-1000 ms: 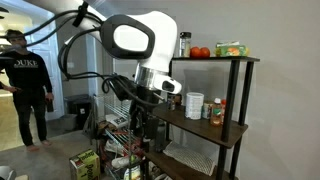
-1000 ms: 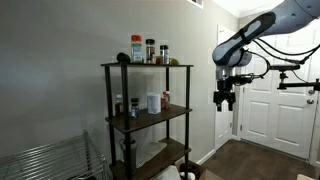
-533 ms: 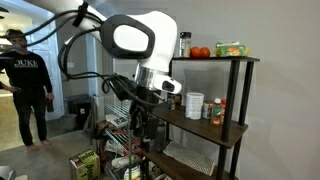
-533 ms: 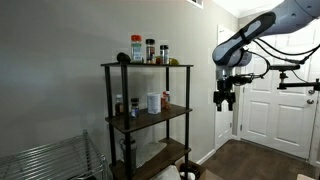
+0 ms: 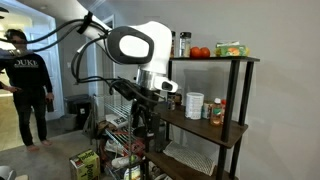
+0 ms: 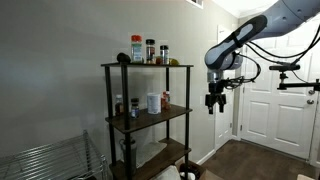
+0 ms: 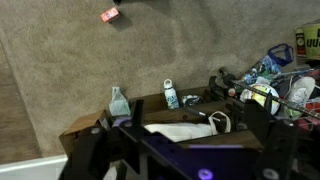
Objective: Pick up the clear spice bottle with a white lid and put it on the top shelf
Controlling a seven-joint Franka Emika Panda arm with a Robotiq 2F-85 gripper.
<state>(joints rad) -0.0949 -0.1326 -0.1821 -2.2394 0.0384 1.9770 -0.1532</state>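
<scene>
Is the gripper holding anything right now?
No, the gripper hangs in open air beside the shelf unit, its fingers spread with nothing between them.

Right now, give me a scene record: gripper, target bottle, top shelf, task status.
gripper: open, empty, in the air beside the shelf unit, touching nothing
clear spice bottle with a white lid: upright on the middle shelf, beside the white canister
top shelf: already holds several jars
person: standing in the background
task status: bottle not yet picked up
</scene>
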